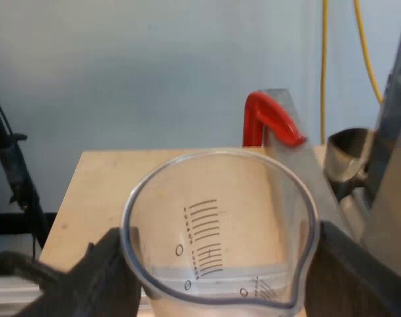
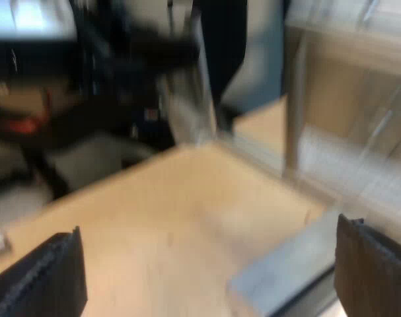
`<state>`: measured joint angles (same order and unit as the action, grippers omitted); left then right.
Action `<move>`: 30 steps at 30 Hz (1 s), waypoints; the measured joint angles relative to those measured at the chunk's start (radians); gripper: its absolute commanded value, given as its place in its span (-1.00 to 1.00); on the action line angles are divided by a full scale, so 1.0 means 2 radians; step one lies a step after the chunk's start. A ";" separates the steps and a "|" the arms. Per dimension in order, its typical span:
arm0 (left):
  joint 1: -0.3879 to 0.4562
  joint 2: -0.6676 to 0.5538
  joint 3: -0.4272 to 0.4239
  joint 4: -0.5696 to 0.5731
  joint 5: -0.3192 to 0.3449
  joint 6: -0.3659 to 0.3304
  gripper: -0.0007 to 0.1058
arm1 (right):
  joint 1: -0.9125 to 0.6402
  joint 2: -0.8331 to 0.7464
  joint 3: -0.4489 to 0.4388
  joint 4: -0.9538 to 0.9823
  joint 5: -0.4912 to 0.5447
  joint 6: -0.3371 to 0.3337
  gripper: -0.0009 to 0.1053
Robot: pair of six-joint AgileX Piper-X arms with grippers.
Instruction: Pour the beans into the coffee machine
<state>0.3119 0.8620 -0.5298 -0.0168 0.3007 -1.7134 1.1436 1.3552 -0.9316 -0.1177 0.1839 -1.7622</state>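
Observation:
My left gripper is shut on a clear measuring glass with printed scale lines; its black fingers press the glass on both sides. The glass looks empty inside. Beyond its rim a red handle end sticks up beside a grey metal part, and a shiny metal holder cup sits by the machine's metal body. My right gripper hangs open above the wooden table, its fingers wide apart with nothing between them.
The wooden table's edge lies beyond the glass, with a pale wall behind. A black stand rises past the table. In the right wrist view a grey metal slab lies on the table, with dark blurred clutter past its edge.

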 measured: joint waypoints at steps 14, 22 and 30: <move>0.001 0.130 0.088 -0.193 0.009 -0.002 -0.98 | 0.000 0.119 0.018 -0.102 -0.003 0.018 0.48; 0.001 0.215 0.088 -0.255 0.059 0.033 -0.98 | 0.000 0.133 0.018 -0.116 -0.003 0.021 0.48; 0.001 0.282 0.088 -0.322 0.082 0.040 -0.29 | 0.000 0.133 0.018 -0.118 -0.003 0.021 0.48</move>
<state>0.3137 1.4256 -0.3543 -0.6607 0.4652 -1.6334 1.1436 1.6221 -0.8964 -0.3543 0.1774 -1.7207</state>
